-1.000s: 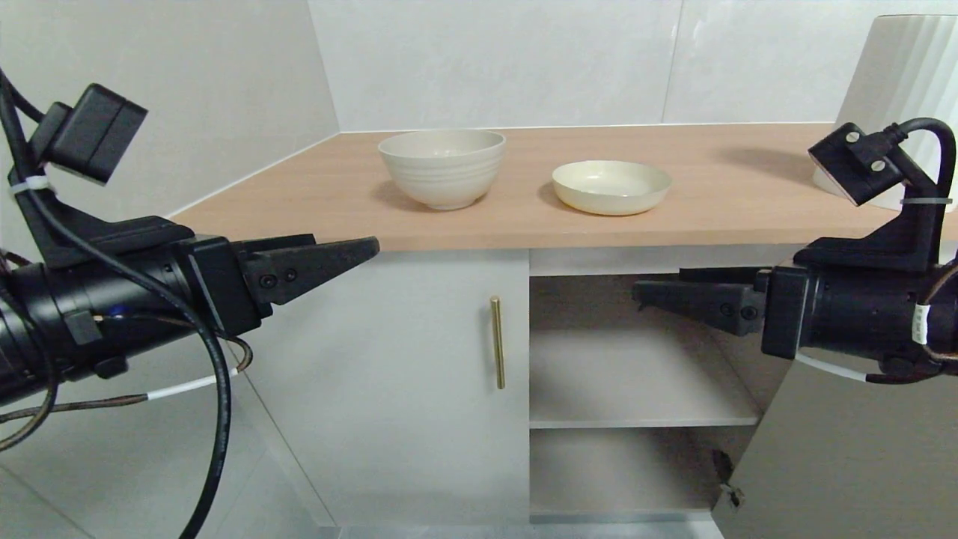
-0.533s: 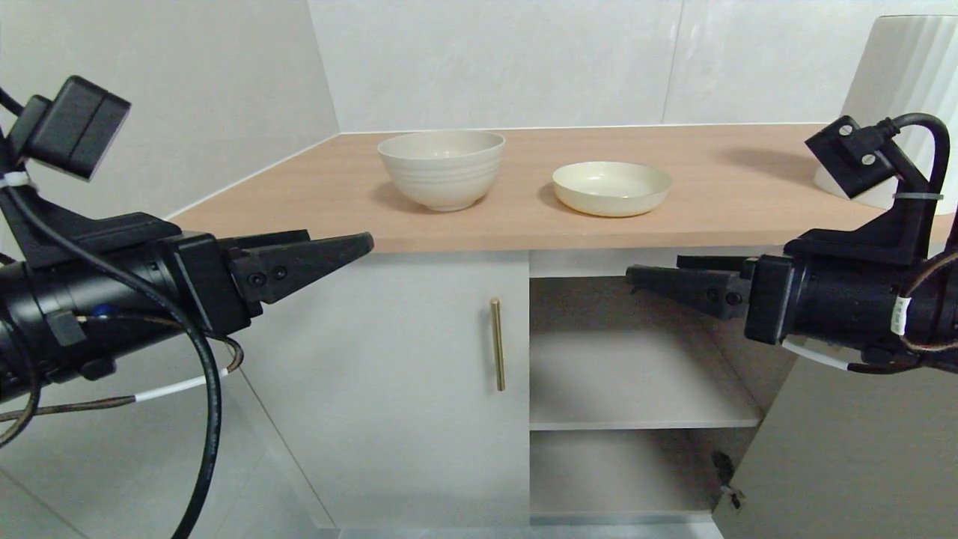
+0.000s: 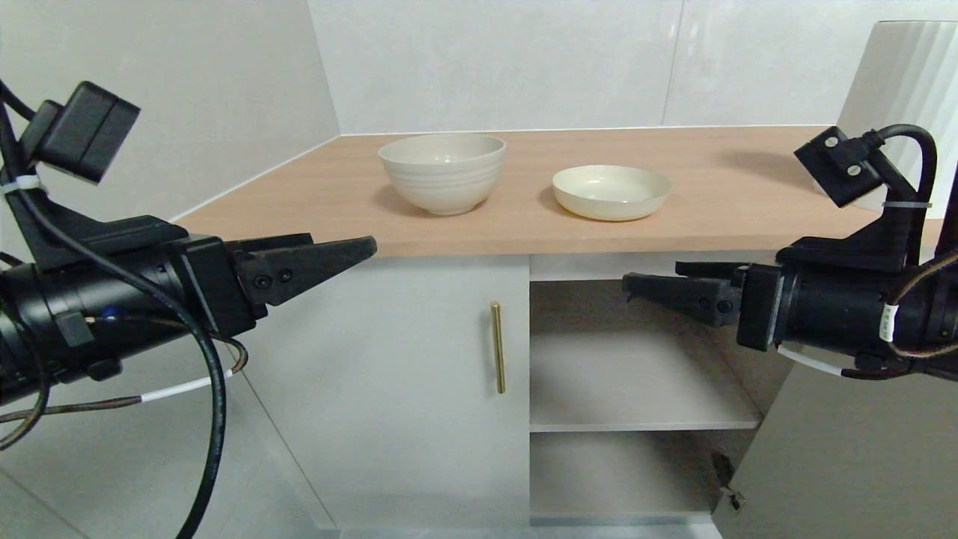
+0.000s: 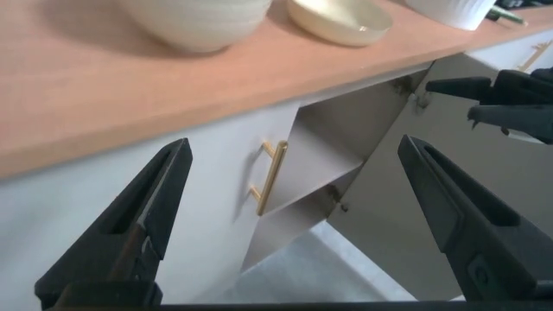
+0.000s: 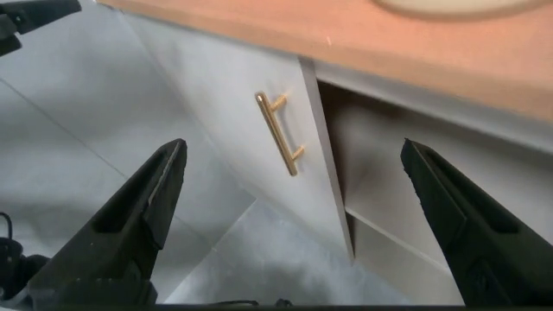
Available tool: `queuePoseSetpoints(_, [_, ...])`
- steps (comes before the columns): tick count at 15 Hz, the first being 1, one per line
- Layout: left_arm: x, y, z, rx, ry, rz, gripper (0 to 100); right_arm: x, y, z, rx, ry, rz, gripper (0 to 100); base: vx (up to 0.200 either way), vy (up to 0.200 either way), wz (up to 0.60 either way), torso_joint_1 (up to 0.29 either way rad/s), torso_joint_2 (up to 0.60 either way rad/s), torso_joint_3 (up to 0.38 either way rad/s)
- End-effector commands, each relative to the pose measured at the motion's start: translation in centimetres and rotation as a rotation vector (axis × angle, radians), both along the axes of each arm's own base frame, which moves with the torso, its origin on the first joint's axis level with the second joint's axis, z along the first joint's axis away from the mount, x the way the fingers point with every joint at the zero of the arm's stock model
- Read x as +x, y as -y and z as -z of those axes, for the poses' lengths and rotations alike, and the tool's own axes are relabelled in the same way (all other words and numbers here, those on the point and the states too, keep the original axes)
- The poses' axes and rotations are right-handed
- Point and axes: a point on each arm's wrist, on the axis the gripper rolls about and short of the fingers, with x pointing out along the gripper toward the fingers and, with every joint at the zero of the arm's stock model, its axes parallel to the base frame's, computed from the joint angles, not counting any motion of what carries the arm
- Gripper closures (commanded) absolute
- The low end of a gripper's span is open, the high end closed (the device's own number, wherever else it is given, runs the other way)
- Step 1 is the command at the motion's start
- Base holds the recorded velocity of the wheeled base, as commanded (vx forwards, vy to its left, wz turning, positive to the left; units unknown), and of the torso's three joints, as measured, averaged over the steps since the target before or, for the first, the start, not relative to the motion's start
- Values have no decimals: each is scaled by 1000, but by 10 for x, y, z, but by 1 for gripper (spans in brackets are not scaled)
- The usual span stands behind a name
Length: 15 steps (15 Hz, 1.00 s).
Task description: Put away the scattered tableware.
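We have the left pincer [image 3: 365, 248] out in front of the shut cupboard door [image 3: 389, 374], just under the worktop [image 3: 299, 206] edge, fingers spread wide, nothing in them. Next along comes the brass handle [image 3: 496, 346], then the open cupboard [image 3: 599, 311] with one shelf [image 3: 644, 389] inside, its own door [image 3: 846, 449] swung out on the right. The right pincer [image 3: 636, 286] hangs before that opening, also spread and holding nothing. A tall ribbed white object [image 3: 905, 82] stands at the worktop's far right. Now the tableware: a deep cream bowl [image 3: 441, 171], faintly ridged, upright. To its right and apart from it sits a shallow pale-yellow dish [image 3: 611, 191]. Both are on the worktop.
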Motion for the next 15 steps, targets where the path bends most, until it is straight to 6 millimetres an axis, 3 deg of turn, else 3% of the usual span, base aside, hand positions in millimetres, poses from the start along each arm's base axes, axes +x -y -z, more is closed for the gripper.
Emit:
queuePoseSetpoints(1, [1, 1, 1, 2, -5, 0, 0, 0, -1, 1, -1, -1, -3, 0, 0, 0, 0, 12, -305, -276])
queuePoseSetpoints(7, [4, 2, 3, 5, -14, 0, 0, 0, -1, 1, -1, -1, -2, 0, 0, 0, 0, 66, -410, -343])
queuePoseSetpoints(15, [7, 3, 6, 10, -25, 0, 0, 1, -2, 2, -5, -6, 1, 0, 0, 0, 0, 148, -475, -323])
